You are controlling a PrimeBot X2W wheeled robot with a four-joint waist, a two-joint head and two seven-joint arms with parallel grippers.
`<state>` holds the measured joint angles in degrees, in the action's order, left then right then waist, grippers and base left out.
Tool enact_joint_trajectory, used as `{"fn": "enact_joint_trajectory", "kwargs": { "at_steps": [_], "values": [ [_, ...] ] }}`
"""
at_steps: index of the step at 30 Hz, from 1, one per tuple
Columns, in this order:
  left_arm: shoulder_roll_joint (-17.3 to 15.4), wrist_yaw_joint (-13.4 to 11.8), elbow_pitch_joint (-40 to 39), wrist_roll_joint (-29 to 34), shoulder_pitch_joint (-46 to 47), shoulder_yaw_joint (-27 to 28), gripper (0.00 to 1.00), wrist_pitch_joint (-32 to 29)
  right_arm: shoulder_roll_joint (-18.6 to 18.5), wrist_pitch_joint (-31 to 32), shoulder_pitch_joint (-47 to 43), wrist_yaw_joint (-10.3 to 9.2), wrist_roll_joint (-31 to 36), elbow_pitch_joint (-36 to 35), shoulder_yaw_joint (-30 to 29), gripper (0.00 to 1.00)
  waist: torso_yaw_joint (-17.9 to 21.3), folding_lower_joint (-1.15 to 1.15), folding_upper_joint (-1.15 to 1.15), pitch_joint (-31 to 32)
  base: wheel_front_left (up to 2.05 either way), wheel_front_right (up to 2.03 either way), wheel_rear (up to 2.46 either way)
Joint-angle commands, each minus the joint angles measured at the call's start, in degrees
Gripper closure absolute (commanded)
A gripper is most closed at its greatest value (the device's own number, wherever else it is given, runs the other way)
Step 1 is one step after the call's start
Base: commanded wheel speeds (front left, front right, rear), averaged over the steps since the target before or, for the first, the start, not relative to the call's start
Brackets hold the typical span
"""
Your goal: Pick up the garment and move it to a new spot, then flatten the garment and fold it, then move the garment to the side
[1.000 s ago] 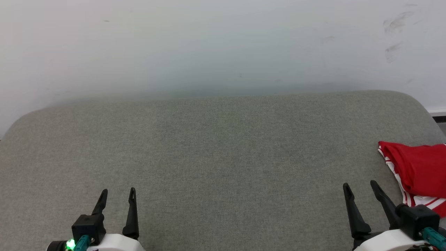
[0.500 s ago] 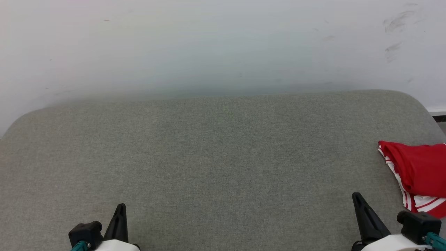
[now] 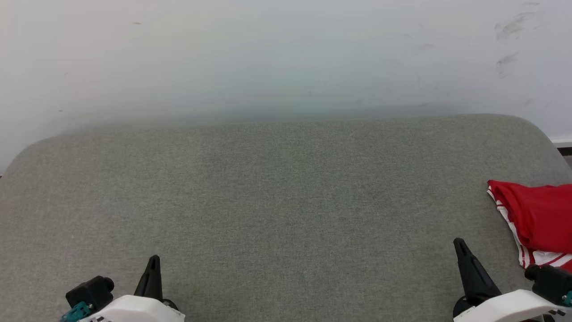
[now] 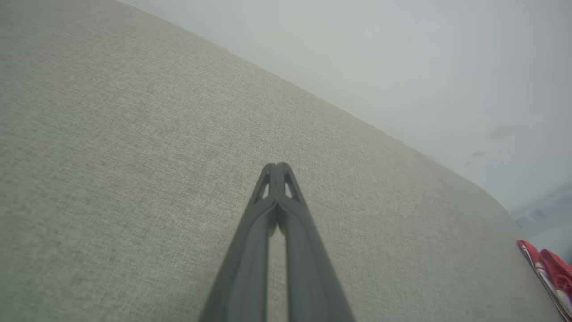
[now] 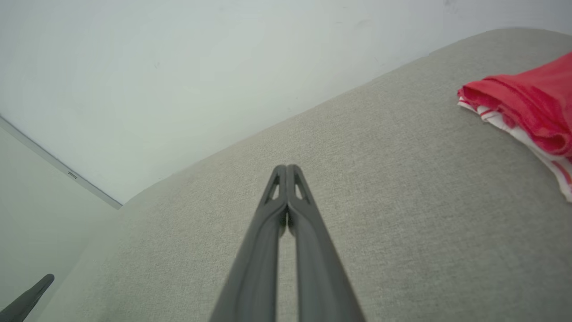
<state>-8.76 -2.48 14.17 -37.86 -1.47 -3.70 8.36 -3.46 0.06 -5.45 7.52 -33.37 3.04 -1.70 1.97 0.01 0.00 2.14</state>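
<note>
Our left gripper [image 4: 277,166] and right gripper [image 5: 286,167] are clenched empty over the grey fabric cushion [image 3: 286,201]. The bunched red, white-trimmed garment [image 3: 538,217] lies far right; reaching closed could shove it off.

One garment [image 3: 543,214], two claws [image 4: 278,166] [image 5: 286,167], one cushion [image 3: 286,201]

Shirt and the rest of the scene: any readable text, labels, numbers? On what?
None readable.
The shirt shows plain red cloth and red-and-white trim, no lettering in sight.
A small mark on the wall strip in the right wrist view is too small to read.
</note>
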Motion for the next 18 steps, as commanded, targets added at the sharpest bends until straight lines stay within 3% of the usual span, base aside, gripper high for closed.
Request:
{"fn": "enact_joint_trajectory", "kwargs": {
  "at_steps": [1,18],
  "values": [
    [-0.21,0.68,-0.89,-1.90,1.88,0.60,1.00,-0.43,-0.52,0.19,1.86,-0.01,-2.26,-0.29,-0.20,1.00,-0.03,0.00,0.00,-0.03,0.00,0.00,0.00],
    [1.20,2.83,-0.78,-14.03,3.35,2.86,1.00,-3.77,-0.77,1.13,4.25,-0.02,-15.86,2.23,-0.65,1.00,-0.34,0.00,0.00,-0.40,0.00,0.00,0.00]
  ]
}}
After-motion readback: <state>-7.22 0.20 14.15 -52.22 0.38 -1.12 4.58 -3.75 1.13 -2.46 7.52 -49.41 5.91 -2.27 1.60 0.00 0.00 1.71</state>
